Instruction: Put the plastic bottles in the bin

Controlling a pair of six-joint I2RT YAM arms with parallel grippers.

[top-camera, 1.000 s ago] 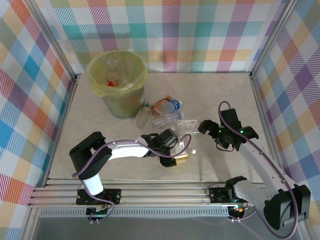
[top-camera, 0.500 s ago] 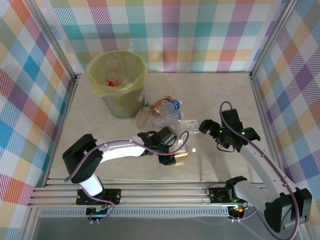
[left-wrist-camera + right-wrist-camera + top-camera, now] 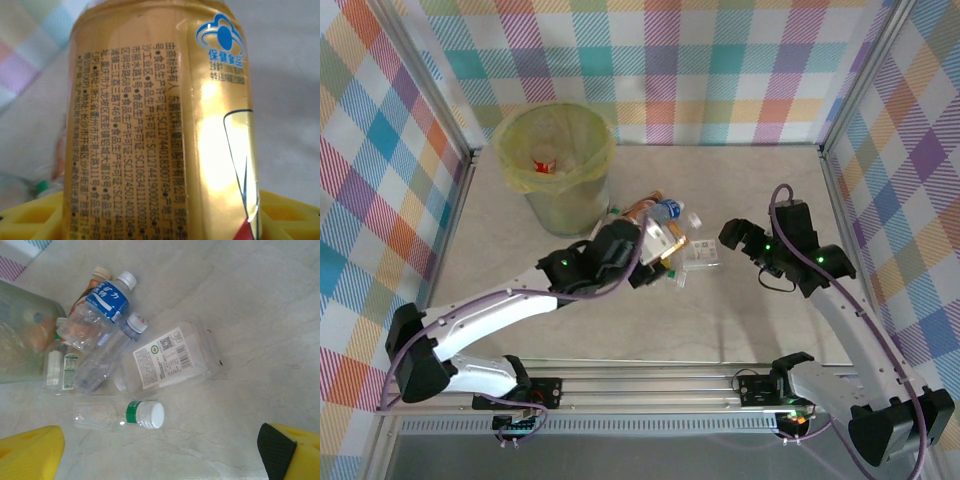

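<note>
My left gripper (image 3: 652,254) is shut on a gold printed metal can, held up off the table a little right of the bin (image 3: 555,165). The can stands between the yellow fingertips (image 3: 30,220). The bin is a pale-green bucket with a yellow-green bag. Bottles lie in a pile (image 3: 655,210) beside it: a blue-labelled one (image 3: 102,307), a flat white-labelled one (image 3: 165,360) and a small white-capped one (image 3: 135,415). My right gripper (image 3: 748,256) hangs open just right of the pile, its fingers (image 3: 30,452) holding nothing.
Checked cloth walls and metal rails close the table in on three sides. The bin's wall (image 3: 20,340) stands close left of the pile. Bare marble-look tabletop (image 3: 760,190) lies right of the pile and toward the front.
My left arm has lifted the gold can from the front of the table and carried it back towards the pile and bin. The right gripper has shifted slightly back, still open.
</note>
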